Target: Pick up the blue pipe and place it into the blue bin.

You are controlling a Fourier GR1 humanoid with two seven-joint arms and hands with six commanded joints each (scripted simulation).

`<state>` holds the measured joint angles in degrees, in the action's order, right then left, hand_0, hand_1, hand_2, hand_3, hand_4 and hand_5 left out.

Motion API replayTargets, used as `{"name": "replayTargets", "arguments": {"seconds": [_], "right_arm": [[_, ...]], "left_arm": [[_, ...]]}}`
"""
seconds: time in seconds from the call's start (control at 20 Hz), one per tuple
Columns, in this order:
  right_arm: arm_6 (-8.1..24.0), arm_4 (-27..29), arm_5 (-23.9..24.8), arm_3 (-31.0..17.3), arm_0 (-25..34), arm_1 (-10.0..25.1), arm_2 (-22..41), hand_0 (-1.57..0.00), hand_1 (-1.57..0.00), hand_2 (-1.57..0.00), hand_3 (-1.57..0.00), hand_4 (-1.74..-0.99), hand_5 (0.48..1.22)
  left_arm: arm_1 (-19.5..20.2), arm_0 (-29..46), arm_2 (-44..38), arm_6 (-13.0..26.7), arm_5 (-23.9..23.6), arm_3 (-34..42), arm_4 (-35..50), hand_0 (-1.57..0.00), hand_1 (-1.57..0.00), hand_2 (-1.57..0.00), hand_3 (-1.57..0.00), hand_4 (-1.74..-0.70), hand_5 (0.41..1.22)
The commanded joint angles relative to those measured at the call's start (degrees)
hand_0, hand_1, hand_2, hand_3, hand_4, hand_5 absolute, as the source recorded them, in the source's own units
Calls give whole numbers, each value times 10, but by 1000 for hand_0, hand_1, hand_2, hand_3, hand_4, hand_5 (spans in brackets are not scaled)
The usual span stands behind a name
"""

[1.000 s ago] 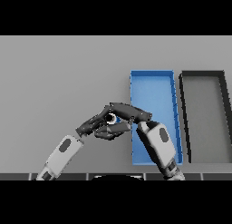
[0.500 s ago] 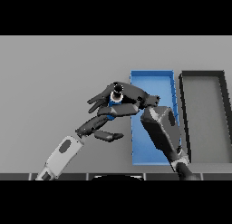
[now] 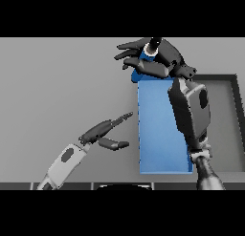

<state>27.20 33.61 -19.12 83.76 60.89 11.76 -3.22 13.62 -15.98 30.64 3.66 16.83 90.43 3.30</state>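
Two hands are on our list. Our right hand (image 3: 160, 58), raised at about twelve o'clock in the head view, has its fingers curled round the blue pipe (image 3: 143, 63), which shows only as a blue body and a pale rim with a dark mouth between the fingers. Our left hand (image 3: 103, 132) sits at about eight o'clock above the grey table (image 3: 57, 87), fingers straight and relaxed, carrying nothing. One blue bin (image 3: 160, 134) lies near centre, partly covered by our right forearm; the pipe hangs over its far left corner, close to the rim. One dark bin (image 3: 225, 120) stands just beside it at three o'clock. Risks, in our judgement: released from here, the pipe may strike the rim and tumble onto the table; our view of the grip is partial, so a loose hold could let it slip early.
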Motion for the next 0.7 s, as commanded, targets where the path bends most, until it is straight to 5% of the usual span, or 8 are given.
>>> {"name": "replayTargets", "arguments": {"seconds": [0.0,0.3,0.65], "right_arm": [[-2,-17,4,-24,0,8,-11,-1571,-1571,-1571,-1571,-1498,1221],[9,-72,12,-128,-56,39,-69,-1571,-1571,-1571,-1571,-1499,1221],[77,-129,51,-127,-186,26,-80,-1571,-1571,-1571,-1571,-1499,1221]], "left_arm": [[0,1,2,1,-1,1,-3,1,1,1,1,-841,477],[13,2,-6,11,-6,10,-5,1,1,1,1,-825,461],[15,3,-8,4,-2,7,-2,1,1,1,1,-828,469]]}}
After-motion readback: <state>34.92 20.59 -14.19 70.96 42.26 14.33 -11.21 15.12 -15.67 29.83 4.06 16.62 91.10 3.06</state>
